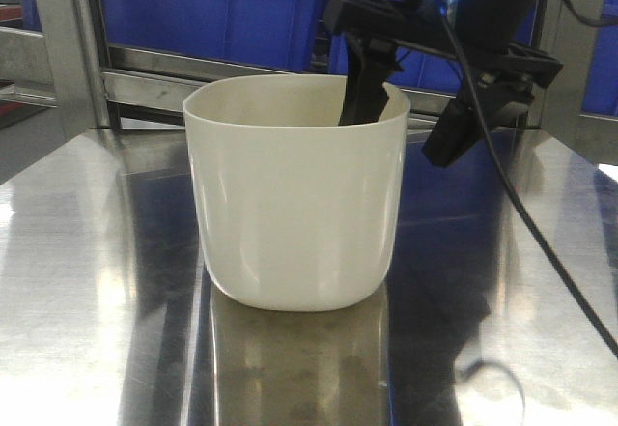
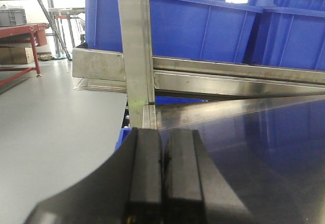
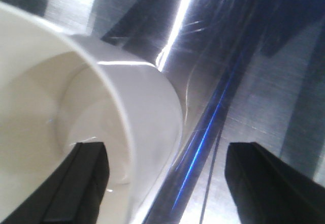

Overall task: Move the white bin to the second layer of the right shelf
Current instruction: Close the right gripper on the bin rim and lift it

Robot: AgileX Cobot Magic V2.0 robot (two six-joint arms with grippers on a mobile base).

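We see right gripper [image 1: 401,127] spread astride rim of white bin [image 1: 290,204], tabletop [image 1: 579,204] open right of bin; only left-wrist view shows left gripper [image 2: 162,176] pinched together.

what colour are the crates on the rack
Bright blue. The crates show best in the left wrist view.

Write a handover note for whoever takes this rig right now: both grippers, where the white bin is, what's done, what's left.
Left gripper: shut, holding nothing.
Right gripper: open, straddling the white bin's far right wall, one finger inside and one outside, not clamped.
Bin: upright on the steel tabletop, in front of the rack with the blue crates.
Done: right gripper is placed for the grasp.
Left: close on the wall, lift, and set the bin on the right shelf's second layer, which these views don't clearly show.
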